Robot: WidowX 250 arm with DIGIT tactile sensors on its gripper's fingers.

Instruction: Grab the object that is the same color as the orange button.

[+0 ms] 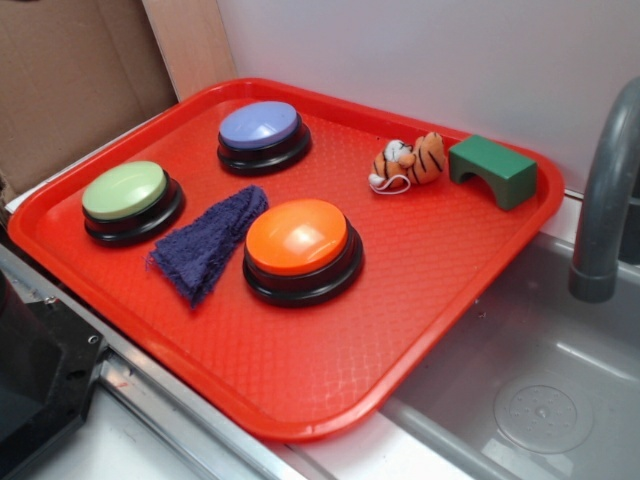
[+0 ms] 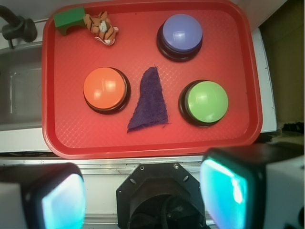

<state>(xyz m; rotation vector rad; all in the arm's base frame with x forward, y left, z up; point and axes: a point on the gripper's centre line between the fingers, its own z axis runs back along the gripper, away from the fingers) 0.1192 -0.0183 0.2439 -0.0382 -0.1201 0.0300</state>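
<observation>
Working across the exterior view from the left, I am seeing the red tray (image 1: pixel 300 400) sitting on the surface beside a sink (image 1: pixel 540 400). The green button (image 1: pixel 127 196) is resting near the tray's left edge. A folded purple cloth (image 1: pixel 207 243) is lying between it and the orange button (image 1: pixel 299 243), and its edge looks to be touching the orange button's black base, though I cannot be sure from this angle. The purple button (image 1: pixel 261 131) is sitting toward the far edge. Further right, the plush tiger (image 1: pixel 410 163) is lying on its side near the far right corner, its white cord trailing onto the tray, just beside the green arch block (image 1: pixel 493 170).

In the wrist view, the hand (image 2: pixel 143 193) is hovering off the tray's near edge, its two pads spread wide apart and holding nothing, well away from the tiger.
</observation>
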